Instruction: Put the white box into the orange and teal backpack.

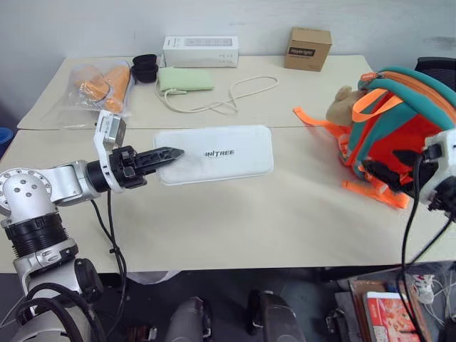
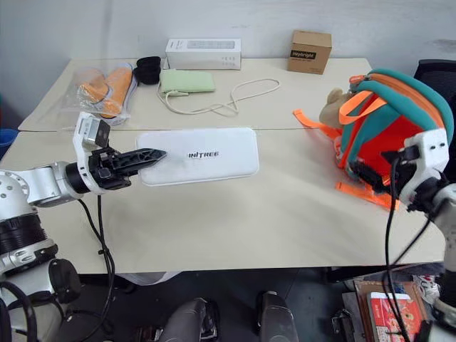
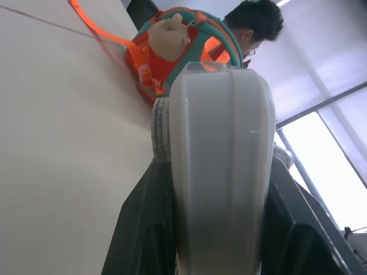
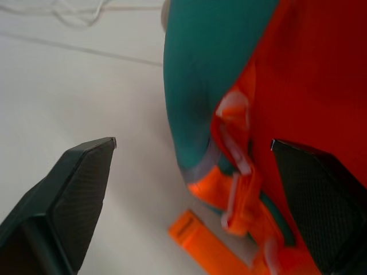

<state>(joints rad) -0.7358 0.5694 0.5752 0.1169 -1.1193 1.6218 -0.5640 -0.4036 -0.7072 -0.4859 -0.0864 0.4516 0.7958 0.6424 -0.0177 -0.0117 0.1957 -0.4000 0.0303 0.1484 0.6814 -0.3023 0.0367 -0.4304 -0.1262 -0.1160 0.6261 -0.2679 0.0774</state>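
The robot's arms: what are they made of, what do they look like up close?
Each arm is a chain of silver-grey metal segments with black ribbed joints. The left arm ends in a tool with two black tapering fingers and a small white camera block above the wrist. Loose black cables hang from both wrists. The right tool has textured, matte black fingers and a white housing.

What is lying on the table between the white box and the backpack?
Nothing: in the left eye view, bare table separates the white box from the backpack.

The right gripper [image 4: 192, 146] has its two black fingers [image 4: 69, 195] spread wide. Between them sits the orange and teal backpack [image 4: 229, 74], orange straps [image 4: 238, 189] trailing onto the pale table [image 4: 74, 86]
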